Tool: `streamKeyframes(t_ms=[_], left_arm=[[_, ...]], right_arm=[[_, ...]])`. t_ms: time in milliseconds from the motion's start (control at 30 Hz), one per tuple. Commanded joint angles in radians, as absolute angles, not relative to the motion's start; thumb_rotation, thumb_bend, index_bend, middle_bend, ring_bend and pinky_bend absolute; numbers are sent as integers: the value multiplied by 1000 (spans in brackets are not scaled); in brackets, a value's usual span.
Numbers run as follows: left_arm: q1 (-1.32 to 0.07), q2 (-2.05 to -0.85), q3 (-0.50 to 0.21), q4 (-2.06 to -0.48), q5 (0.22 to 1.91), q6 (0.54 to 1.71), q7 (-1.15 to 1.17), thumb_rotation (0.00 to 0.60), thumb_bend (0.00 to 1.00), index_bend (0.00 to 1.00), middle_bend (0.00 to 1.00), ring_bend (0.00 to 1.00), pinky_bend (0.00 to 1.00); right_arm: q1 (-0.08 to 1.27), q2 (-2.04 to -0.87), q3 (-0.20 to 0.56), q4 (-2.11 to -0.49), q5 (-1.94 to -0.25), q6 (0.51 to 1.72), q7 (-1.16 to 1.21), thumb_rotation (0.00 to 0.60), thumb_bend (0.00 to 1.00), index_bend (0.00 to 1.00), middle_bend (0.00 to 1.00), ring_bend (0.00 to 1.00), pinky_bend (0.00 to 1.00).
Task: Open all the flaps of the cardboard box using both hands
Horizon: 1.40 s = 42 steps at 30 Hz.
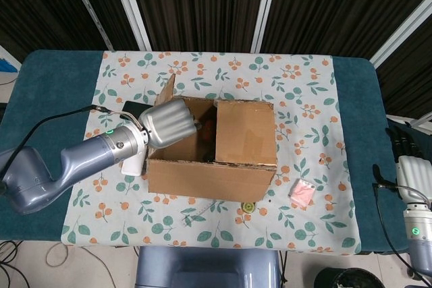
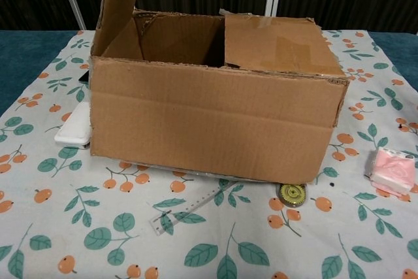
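Observation:
The cardboard box (image 1: 216, 173) (image 2: 215, 115) stands mid-table on a floral cloth. Its left flap (image 1: 167, 89) (image 2: 121, 4) is raised upright. Its right flap (image 1: 246, 133) (image 2: 281, 47) lies folded flat over the right half of the opening. My left hand (image 1: 169, 121) hovers over the box's left edge beside the raised flap, fingers side by side and bent toward the opening, with nothing seen in it. My right hand (image 1: 405, 145) is held over the table's right end, far from the box, fingers loose and empty. Neither hand shows in the chest view.
A white object (image 1: 131, 165) (image 2: 73, 129) and a black one (image 1: 131, 109) lie against the box's left side. In front of the box are a clear ruler (image 1: 192, 219) (image 2: 186, 213) and a small round disc (image 1: 250, 205) (image 2: 292, 194). A pink packet (image 1: 302, 192) (image 2: 392, 171) lies right.

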State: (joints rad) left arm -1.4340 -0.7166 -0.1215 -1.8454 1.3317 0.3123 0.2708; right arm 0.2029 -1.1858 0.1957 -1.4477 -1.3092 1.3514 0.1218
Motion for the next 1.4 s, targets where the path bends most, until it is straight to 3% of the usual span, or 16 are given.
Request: streamKeyframes(t_ms=[33, 333, 733, 1000, 1067, 1167, 1300, 1400], left_arm=[[-1411, -682, -125, -1870, 1350, 311, 263, 600, 906, 318, 435, 457, 493], [-1322, -602, -114, -1922, 1384, 339, 239, 600, 905, 317, 435, 457, 493], [-1128, -469, -91, -1971, 1446, 460, 187, 600, 905, 317, 434, 457, 493], [-997, -459, -48, -1953, 1489, 513, 160, 600, 878, 302, 419, 455, 490], [-953, -473, -36, -1944, 1487, 552, 150, 600, 818, 285, 395, 444, 483], [-867, -512, -18, -1931, 1472, 650, 135, 600, 630, 210, 288, 354, 409], [-699, -604, 7, -1919, 1422, 882, 143, 600, 362, 52, 42, 75, 170], [-581, -686, 17, -1912, 1394, 1063, 177, 600, 239, 0, 0, 0, 83]], right_arm=[[203, -1186, 196, -1449, -1310, 1353, 122, 600, 465, 0, 0, 0, 185], [200, -1184, 197, -1451, -1316, 1360, 129, 600, 469, 0, 0, 0, 185], [198, -1186, 196, -1456, -1321, 1364, 131, 600, 470, 0, 0, 0, 185], [198, -1185, 191, -1462, -1325, 1362, 124, 600, 470, 0, 0, 0, 184], [198, -1185, 191, -1463, -1323, 1361, 122, 600, 470, 0, 0, 0, 185], [198, -1182, 191, -1465, -1322, 1359, 121, 600, 470, 0, 0, 0, 185], [199, -1181, 192, -1465, -1322, 1360, 114, 600, 470, 0, 0, 0, 185], [200, -1179, 193, -1468, -1323, 1362, 105, 600, 470, 0, 0, 0, 185]])
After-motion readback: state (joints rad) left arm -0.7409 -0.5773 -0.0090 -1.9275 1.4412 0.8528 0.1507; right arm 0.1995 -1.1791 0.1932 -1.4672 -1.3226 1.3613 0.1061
